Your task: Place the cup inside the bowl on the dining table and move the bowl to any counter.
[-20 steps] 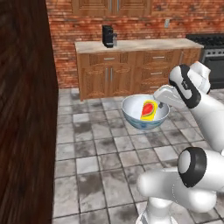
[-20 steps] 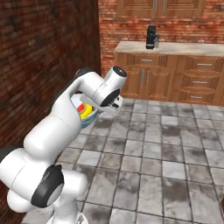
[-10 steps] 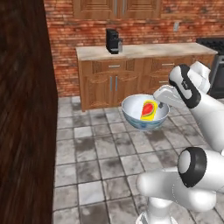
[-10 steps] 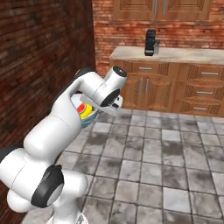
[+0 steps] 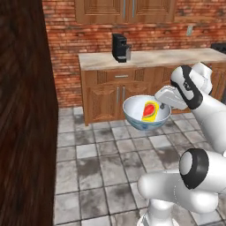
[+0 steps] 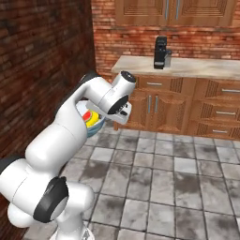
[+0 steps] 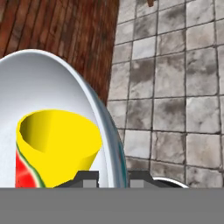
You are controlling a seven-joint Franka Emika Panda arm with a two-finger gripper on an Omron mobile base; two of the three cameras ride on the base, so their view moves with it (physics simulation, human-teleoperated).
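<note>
1. The tool (image 7: 112, 175) is clamped on the rim of the bowl (image 5: 137, 115), held above the tiled floor (image 5: 101, 163).
2. The cup (image 5: 149, 111) lies inside it.
3. The counter (image 5: 145, 59) stands beyond.

Both base cameras look forward from behind the arm, sharing the wooden, marble-topped counter (image 5: 150, 59) (image 6: 187, 68); the hand camera sits close above the claw (image 7: 112, 177).
</note>
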